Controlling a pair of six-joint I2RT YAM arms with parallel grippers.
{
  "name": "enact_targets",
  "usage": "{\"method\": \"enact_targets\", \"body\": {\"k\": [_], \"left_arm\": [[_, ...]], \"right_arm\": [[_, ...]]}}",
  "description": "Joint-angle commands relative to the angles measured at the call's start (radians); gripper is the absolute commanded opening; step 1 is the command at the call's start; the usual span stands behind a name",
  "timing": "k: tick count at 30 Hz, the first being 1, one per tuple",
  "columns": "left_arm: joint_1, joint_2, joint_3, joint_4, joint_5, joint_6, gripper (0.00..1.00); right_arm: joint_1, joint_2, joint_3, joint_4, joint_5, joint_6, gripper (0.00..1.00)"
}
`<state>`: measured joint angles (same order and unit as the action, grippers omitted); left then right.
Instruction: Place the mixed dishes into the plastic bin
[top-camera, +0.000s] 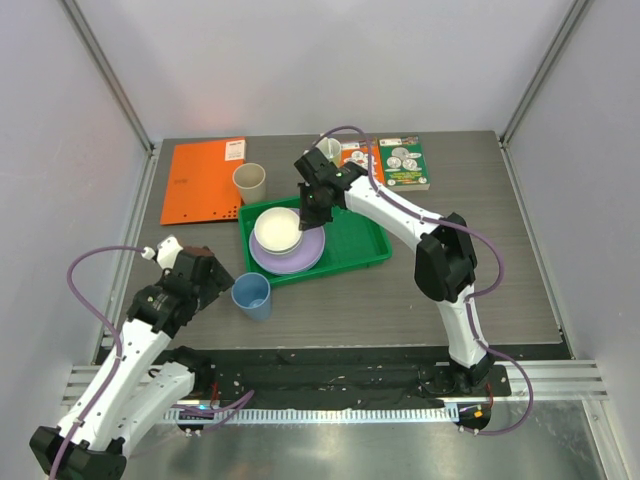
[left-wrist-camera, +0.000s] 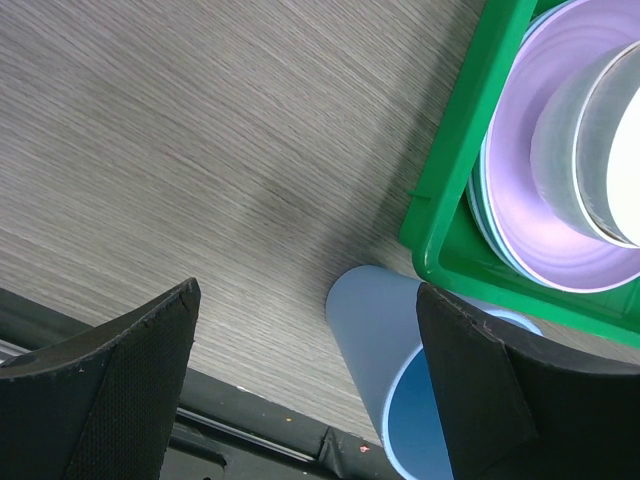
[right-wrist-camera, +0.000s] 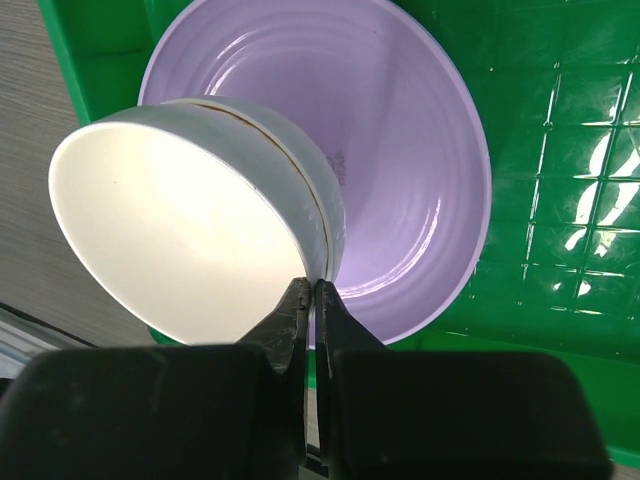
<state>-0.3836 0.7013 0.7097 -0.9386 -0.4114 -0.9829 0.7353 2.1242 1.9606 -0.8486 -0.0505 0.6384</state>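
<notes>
The green plastic bin (top-camera: 365, 240) holds a lilac plate (top-camera: 290, 262) stacked on a light blue plate whose edge shows in the left wrist view (left-wrist-camera: 478, 215). My right gripper (top-camera: 312, 210) is shut on the rim of the small cream bowl (top-camera: 277, 229), which tilts over the lilac plate (right-wrist-camera: 400, 130). In the right wrist view the fingers (right-wrist-camera: 313, 290) pinch the bowl's (right-wrist-camera: 170, 230) wall. A blue cup (top-camera: 252, 295) stands upright on the table just in front of the bin. My left gripper (top-camera: 215, 280) is open beside it; the cup (left-wrist-camera: 400, 340) shows next to its right finger. A beige cup (top-camera: 249, 183) stands behind the bin.
An orange folder (top-camera: 203, 180) lies at the back left beside the beige cup. Two printed booklets (top-camera: 405, 162) lie at the back right behind the bin. The bin's near-left corner (left-wrist-camera: 440, 230) is close to the blue cup.
</notes>
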Motion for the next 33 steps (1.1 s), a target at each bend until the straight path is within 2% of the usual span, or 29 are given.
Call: {"method": "enact_targets", "body": {"k": [1,4,7,8,12,15,16,18,25,27,33], "left_arm": [[0.005,-0.014,-0.001,0.018,-0.03,0.01,0.88],[0.005,-0.016,-0.001,0.02,-0.032,0.01,0.88],[0.005,-0.017,-0.001,0.02,-0.032,0.01,0.88],[0.005,-0.017,-0.001,0.02,-0.032,0.01,0.88],[0.005,-0.014,-0.004,0.021,-0.029,0.007,0.88],[0.005,-0.01,-0.003,0.02,-0.032,0.007,0.88],[0.005,-0.008,-0.001,0.018,-0.033,0.006,0.88],[0.005,-0.005,0.002,0.012,-0.041,0.001,0.89],[0.005,-0.002,0.007,-0.011,-0.072,-0.022,0.92],[0.005,-0.002,-0.007,0.006,-0.07,-0.02,0.92],[0.005,0.03,-0.035,0.046,-0.01,-0.031,0.91]], "right_arm": [[-0.001,-0.075,-0.023,0.042,-0.038,0.023,0.01],[0.001,-0.078,-0.022,0.043,-0.04,0.023,0.02],[-0.001,-0.086,-0.02,0.045,-0.032,0.023,0.1],[0.001,-0.09,-0.019,0.039,-0.032,0.026,0.16],[0.001,-0.119,-0.011,0.036,-0.037,0.03,0.22],[-0.001,-0.138,0.001,0.016,-0.037,0.024,0.36],[-0.002,-0.144,0.001,0.01,-0.037,0.021,0.43],[-0.002,-0.159,0.008,-0.004,-0.034,0.012,0.48],[0.035,-0.239,-0.044,-0.012,-0.023,-0.041,0.52],[0.102,-0.279,-0.101,0.009,0.015,-0.066,0.53],[0.263,-0.302,-0.21,0.086,-0.005,-0.046,0.58]]}}
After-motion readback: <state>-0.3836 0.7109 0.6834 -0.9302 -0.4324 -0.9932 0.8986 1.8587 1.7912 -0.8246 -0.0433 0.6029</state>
